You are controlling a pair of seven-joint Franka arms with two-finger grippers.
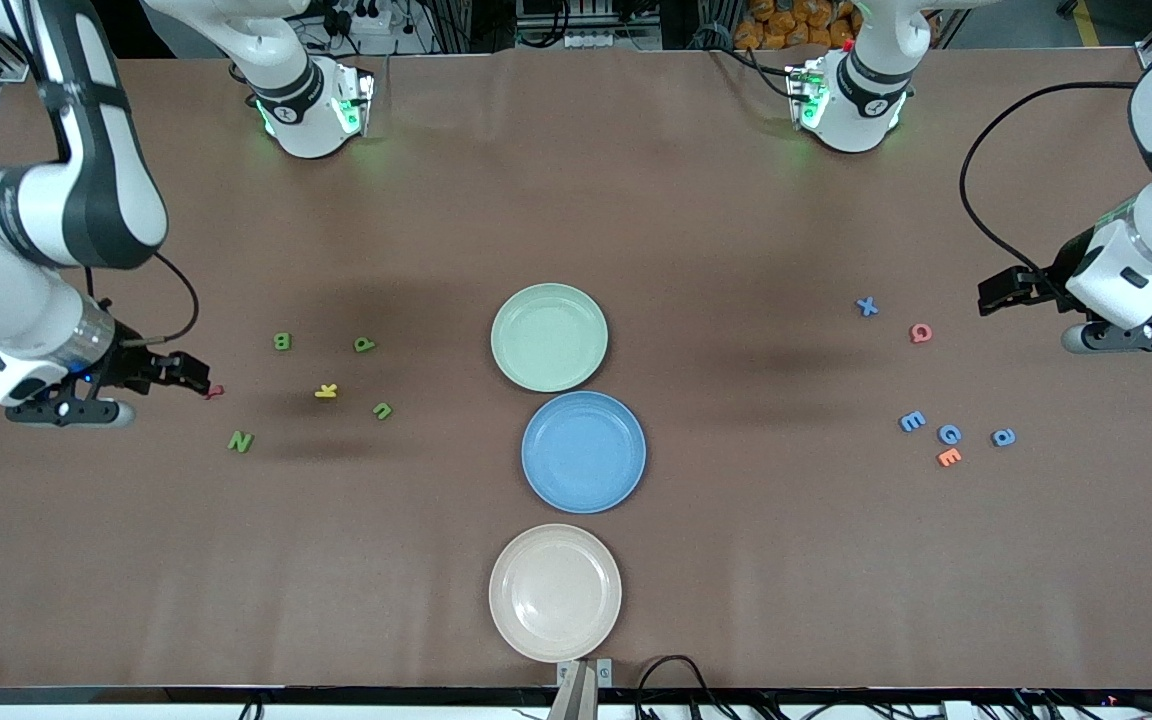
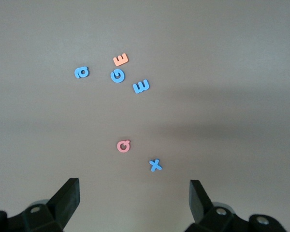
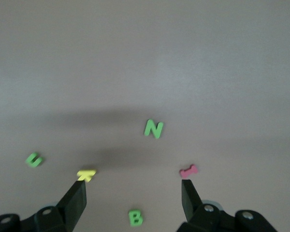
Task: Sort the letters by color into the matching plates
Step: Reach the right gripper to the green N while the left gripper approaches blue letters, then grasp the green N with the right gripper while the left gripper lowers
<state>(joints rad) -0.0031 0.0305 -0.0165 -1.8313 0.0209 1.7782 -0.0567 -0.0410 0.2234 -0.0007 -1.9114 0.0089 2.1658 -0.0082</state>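
Brown bench [image 1: 576, 200]: right end effector [image 1: 198, 380], fingers spread, hovers beside green letters [image 1: 281, 341]; left end effector [image 1: 998, 293], open, near blue letters [image 1: 949, 434].

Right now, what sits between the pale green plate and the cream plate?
The blue plate lies between the pale green plate and the cream plate, in one line down the table's middle. The front view shows it.

The right arm bends down from its base to its own end of the table, and the right gripper [image 1: 198, 381] hangs high there with its fingers [image 3: 77, 198] spread apart. The left arm waits at its own end, the left gripper [image 1: 998, 293] raised with fingers [image 2: 67, 195] wide apart.
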